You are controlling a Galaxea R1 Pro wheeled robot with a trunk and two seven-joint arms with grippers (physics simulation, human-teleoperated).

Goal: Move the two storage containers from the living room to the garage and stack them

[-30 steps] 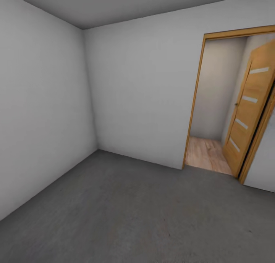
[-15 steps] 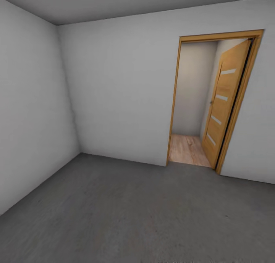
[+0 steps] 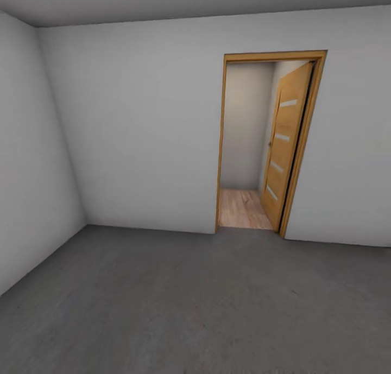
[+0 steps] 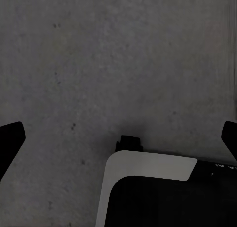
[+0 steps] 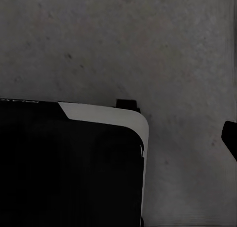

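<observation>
I am in the garage, with plain pale grey walls (image 3: 136, 135) and a dark grey concrete floor (image 3: 179, 303). The two storage containers are out of view. My left gripper (image 4: 118, 138) hangs open over the concrete, its dark fingertips (image 4: 10, 143) far apart with nothing between them. My right gripper (image 5: 118, 138) also hangs over the floor; one dark fingertip (image 5: 230, 138) shows at the picture's edge, the other is lost against my dark base, and nothing is held.
A wood-framed doorway (image 3: 222, 146) in the far wall stands open, its door (image 3: 285, 146) swung inward on the right. Light wood plank flooring (image 3: 241, 211) lies beyond it. My base's white-edged corner (image 4: 148, 165) shows under both wrists.
The whole head view has swung to the right, so the doorway now sits nearer the picture's middle and the left corner has slid towards the edge. Nothing in the room itself moved.
</observation>
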